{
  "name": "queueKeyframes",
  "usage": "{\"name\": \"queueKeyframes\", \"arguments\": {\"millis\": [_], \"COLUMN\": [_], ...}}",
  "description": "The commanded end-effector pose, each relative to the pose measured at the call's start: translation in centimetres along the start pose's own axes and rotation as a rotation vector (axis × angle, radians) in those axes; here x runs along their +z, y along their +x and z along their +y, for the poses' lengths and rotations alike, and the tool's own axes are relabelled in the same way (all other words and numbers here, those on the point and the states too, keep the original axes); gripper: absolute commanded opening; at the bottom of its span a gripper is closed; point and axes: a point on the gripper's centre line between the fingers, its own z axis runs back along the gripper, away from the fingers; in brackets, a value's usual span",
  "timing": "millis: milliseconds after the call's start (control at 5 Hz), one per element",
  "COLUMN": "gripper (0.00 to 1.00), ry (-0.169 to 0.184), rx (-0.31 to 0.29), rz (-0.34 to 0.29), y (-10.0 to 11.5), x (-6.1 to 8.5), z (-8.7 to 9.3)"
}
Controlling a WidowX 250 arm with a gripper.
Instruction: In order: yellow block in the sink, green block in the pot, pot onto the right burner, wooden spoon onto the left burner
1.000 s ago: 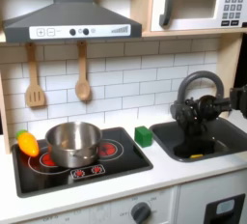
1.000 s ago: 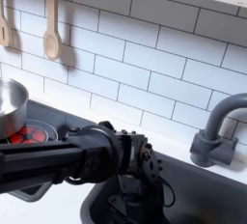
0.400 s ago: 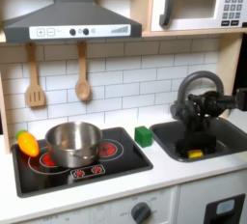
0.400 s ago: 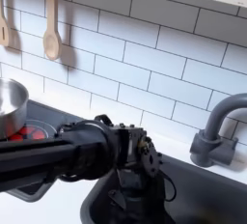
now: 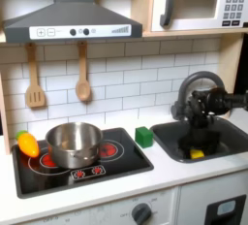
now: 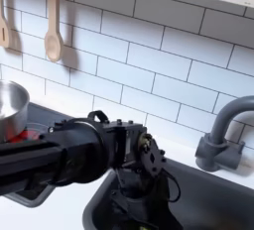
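Stovetop (image 5: 58,176) lies nearest in the first exterior view, carrying the pot (image 5: 74,144) between its burners, with the toy vegetable (image 5: 28,144) at the pot's left. Just off the stovetop's right edge the green block (image 5: 144,137) sits on the white desk (image 5: 116,185). To its right, in the sink (image 5: 179,144), the yellow block (image 5: 197,153) rests on the basin floor. The gripper (image 5: 197,122) hangs directly above it, apart from it; its jaws are parted wide. Behind stands the faucet (image 5: 190,81). On the wall (image 5: 126,74) hang the wooden spoon (image 5: 83,80) and, left of it, the spatula (image 5: 35,85).
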Motion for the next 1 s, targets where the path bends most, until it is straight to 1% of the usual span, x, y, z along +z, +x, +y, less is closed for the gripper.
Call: {"name": "queueKeyframes", "arguments": {"millis": [0,200,400,600,800], "gripper": [1.00,1.00,1.00,1.00,1.00], "ry": [0.001,0.009,0.018,0.034,0.059], "rx": [0.038,0.056,0.064,0.071,0.115], "rz": [-0.048,-0.062,-0.083,-0.102,-0.092], "y": [0.6,0.8,1.6,2.4,2.6], "x": [2.7,3.5,4.6,5.6,6.6], "z": [1.3,2.4,3.0,3.4,4.3]}}
